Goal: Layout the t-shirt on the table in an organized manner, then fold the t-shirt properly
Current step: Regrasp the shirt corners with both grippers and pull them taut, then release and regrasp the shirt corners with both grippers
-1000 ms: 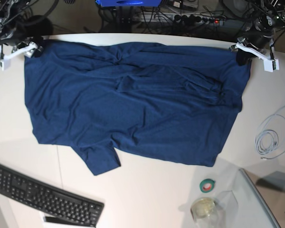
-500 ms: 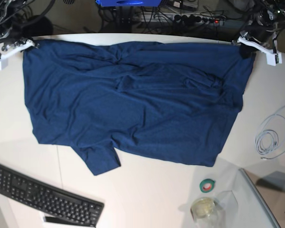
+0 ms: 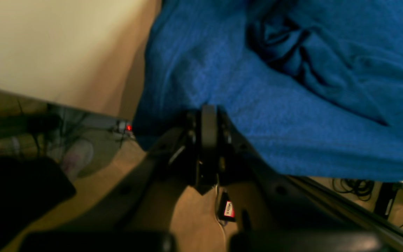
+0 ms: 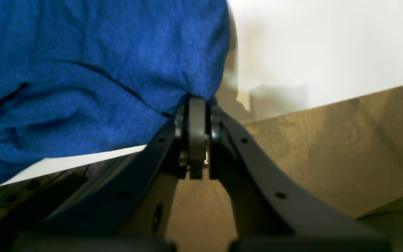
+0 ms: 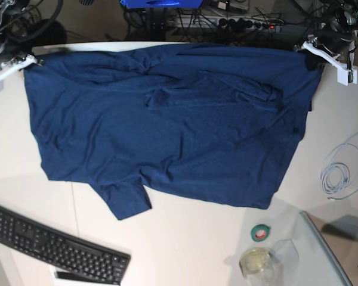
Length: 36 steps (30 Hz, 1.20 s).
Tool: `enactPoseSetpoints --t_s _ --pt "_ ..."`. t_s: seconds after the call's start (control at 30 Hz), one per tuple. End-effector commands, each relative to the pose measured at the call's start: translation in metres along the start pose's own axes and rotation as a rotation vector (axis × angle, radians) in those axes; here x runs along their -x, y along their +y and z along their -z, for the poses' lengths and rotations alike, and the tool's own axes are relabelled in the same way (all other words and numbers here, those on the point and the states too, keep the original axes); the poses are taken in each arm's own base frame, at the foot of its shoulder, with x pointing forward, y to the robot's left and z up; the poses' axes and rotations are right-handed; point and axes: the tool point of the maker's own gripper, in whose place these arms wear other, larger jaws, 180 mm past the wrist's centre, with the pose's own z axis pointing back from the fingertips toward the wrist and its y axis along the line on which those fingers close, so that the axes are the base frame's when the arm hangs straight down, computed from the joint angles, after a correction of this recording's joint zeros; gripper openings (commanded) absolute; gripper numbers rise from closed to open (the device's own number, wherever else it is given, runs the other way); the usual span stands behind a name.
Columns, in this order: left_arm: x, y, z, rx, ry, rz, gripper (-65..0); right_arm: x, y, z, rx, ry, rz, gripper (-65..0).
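The dark navy t-shirt (image 5: 167, 131) lies spread across the white table (image 5: 185, 244), wrinkled in the middle, with one sleeve pointing toward the near edge. Its far edge is stretched between the two grippers. At the far right corner my left gripper (image 5: 313, 56) is shut on the fabric; the left wrist view shows the closed jaws (image 3: 206, 112) pinching the blue t-shirt (image 3: 292, 105). My right gripper (image 5: 30, 59) is shut on the far left corner. In the right wrist view its gripper (image 4: 196, 99) bites the t-shirt's (image 4: 82, 87) edge past the table (image 4: 327, 52) rim.
A black keyboard (image 5: 56, 245) lies at the near left. A green tape roll (image 5: 261, 232), a small clear jar (image 5: 255, 260) and a clear panel (image 5: 322, 256) sit at the near right. A coiled white cable (image 5: 337, 176) lies right of the shirt. Cables and a power strip (image 5: 227, 24) run behind the table.
My right gripper has shut on the shirt's far left corner. Both grippers moved outward and toward the far edge, pulling the shirt's far edge taut and up to the table's rim.
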Motion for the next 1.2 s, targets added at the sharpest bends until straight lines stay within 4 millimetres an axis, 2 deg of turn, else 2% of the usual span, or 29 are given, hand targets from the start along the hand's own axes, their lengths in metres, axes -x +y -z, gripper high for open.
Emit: enactPoseSetpoints --t_s 0.0,0.27,0.43,0.53,0.6,0.73,0.9,1.17 --pt "-0.006 0.004 -0.008 -0.014 -0.009 0.030 -65.0 -0.012 -0.013 -0.008 0.038 -0.040 0.013 -65.0" --pt "-0.006 0.005 -0.010 -0.023 0.030 0.063 -65.0 -0.010 -0.014 -0.009 0.042 -0.018 0.018 -65.0" --pt "-0.013 0.002 -0.004 -0.017 0.061 0.056 -65.0 -0.026 -0.007 -0.008 0.026 -0.044 0.022 -65.0" --pt "-0.022 0.000 -0.001 -0.012 0.059 0.058 -65.0 -0.037 -0.013 -0.008 0.055 -0.045 0.068 -65.0" --pt "-0.030 0.000 0.002 -0.010 0.067 0.070 -65.0 -0.044 -0.007 -0.003 0.047 -0.040 0.067 -65.0" --pt "-0.040 0.001 0.015 0.006 0.094 0.050 -65.0 -0.053 0.000 0.012 0.043 -0.007 0.033 -65.0" --pt "-0.043 0.005 0.040 0.049 0.124 -0.018 -65.0 -0.060 0.005 0.033 0.065 0.049 0.031 -65.0" --pt "-0.044 0.006 0.073 0.116 0.167 -0.117 -65.0 -0.085 0.011 0.039 0.094 0.041 0.011 -65.0"
